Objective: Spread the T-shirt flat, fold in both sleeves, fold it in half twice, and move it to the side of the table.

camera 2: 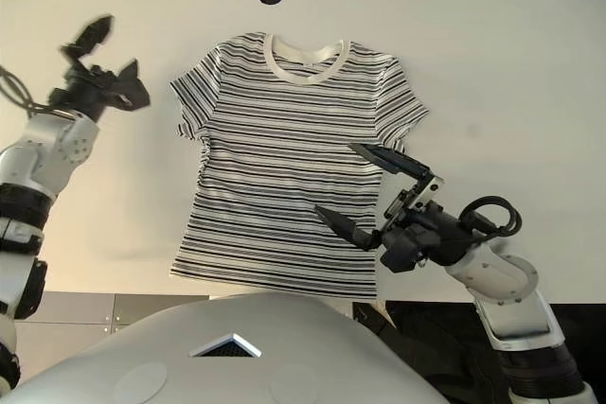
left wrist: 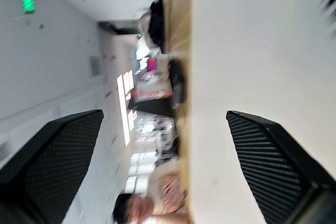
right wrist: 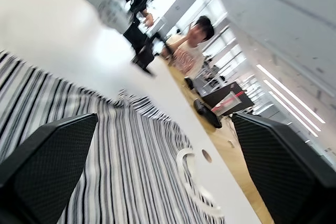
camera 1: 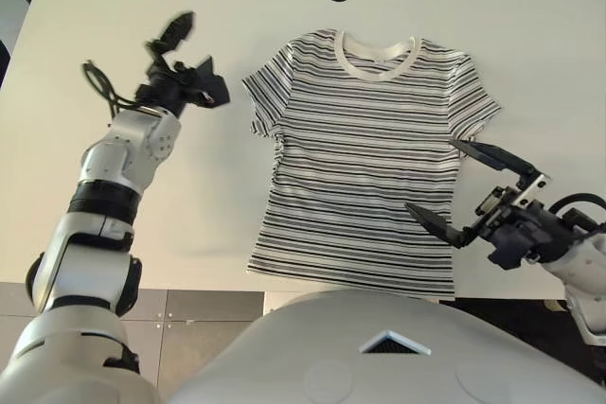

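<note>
Striped T-shirt (camera 1: 365, 158) flat, hem near table (camera 1: 208, 253) edge, right hand (camera 1: 431, 174) spread over it

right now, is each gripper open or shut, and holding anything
Left gripper: jaws open, holding nothing, over the white table.
Right gripper: jaws open, holding nothing, over the black-and-white striped T-shirt.
</note>
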Controlling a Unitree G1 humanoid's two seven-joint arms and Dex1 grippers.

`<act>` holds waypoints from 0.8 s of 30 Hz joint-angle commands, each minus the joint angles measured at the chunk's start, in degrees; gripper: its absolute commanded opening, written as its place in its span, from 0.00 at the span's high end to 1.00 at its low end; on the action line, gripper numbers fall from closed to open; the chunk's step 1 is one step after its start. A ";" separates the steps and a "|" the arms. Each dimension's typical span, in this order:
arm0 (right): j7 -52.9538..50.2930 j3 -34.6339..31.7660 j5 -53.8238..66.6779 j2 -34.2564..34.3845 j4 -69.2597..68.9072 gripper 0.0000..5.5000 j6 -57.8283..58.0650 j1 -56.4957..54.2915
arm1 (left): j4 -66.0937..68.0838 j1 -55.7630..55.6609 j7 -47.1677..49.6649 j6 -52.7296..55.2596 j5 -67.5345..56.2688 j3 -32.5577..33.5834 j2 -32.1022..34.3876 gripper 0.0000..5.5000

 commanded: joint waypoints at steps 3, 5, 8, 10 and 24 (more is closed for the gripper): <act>-1.26 0.15 -4.71 4.08 3.65 0.14 1.52 -2.71 | 16.67 -11.23 1.52 -5.06 5.47 -9.21 -5.61 0.21; -1.24 0.23 -5.19 4.72 3.85 0.14 1.05 -2.37 | 20.69 -13.05 2.37 -6.47 7.01 -12.09 -6.96 0.21; -0.86 0.24 -4.88 5.25 3.95 0.14 0.96 -2.40 | 22.75 -13.64 3.86 -9.93 7.43 -14.87 -6.83 0.21; -0.73 0.30 -4.90 5.53 4.22 0.14 1.09 -2.69 | 22.07 -13.53 4.37 -12.91 7.62 -16.62 -6.33 0.21; -0.43 1.15 -4.71 6.86 5.64 0.14 1.12 -3.07 | 21.17 -12.90 2.15 -13.27 7.81 -21.61 -5.15 0.32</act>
